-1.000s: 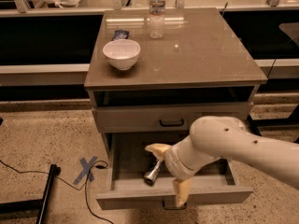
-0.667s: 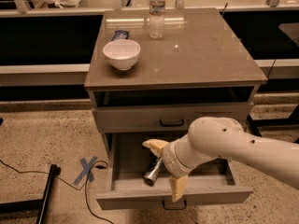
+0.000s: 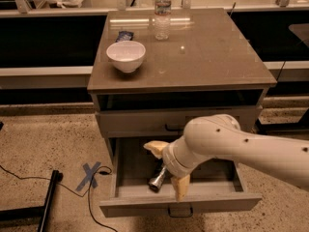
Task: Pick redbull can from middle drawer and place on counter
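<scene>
- Middle drawer (image 3: 126,191), pulled out: my gripper (image 3: 169,169) hangs low inside it over the redbull can (image 3: 156,181). My two tan fingers (image 3: 181,188) are spread wide, one on each side of the can, and as far as I can see neither is pressing on it.
- The can lies on its side on the drawer floor, near the front wall, with one shiny end turned outward. My wrist covers the rest of it.
- The step in hand, as I judge it, is the approach to the grasp. I am still moving in above the can, and the lift and the placing are not yet begun.
- The next move calls for closing squarely across the can's round body so it cannot roll or slip out. Then I lift it straight up, clear of the drawer's front wall and of the upper drawer front (image 3: 140,123).
- The can is the only thing I can make out in the drawer, though my arm hides part of the floor.
- The counter (image 3: 212,57) carries a white bowl (image 3: 125,56) with nothing showing inside it, a water bottle (image 3: 162,13) at the back and a small dark packet (image 3: 124,34) beside it. Its right half offers room for the can.
</scene>
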Robot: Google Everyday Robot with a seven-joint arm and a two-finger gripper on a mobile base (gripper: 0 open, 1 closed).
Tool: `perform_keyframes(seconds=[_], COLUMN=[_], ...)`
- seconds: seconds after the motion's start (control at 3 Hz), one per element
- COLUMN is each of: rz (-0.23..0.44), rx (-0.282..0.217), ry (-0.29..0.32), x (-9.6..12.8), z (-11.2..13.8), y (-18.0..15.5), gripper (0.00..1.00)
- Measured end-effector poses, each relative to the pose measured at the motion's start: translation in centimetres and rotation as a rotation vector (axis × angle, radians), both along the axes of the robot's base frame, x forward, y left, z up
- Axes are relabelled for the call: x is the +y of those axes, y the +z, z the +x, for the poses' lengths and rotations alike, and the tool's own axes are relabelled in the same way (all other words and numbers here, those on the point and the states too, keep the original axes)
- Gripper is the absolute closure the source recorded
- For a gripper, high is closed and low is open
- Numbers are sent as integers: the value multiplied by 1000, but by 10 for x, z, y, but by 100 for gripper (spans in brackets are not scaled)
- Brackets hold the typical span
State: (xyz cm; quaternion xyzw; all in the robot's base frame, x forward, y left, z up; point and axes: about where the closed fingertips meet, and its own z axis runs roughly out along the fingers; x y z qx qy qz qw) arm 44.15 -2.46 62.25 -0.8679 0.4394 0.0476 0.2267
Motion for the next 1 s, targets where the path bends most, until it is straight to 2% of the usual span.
perform_keyframes(seconds=[0.33,0.67,1.0], rz=[-124,-265,-300], rx=[-51,-122,-152], ry=[109,269,303], x=[1,-13,-19], z=[40,72,78], y=[-27,-57,-58], gripper=[0,0,0])
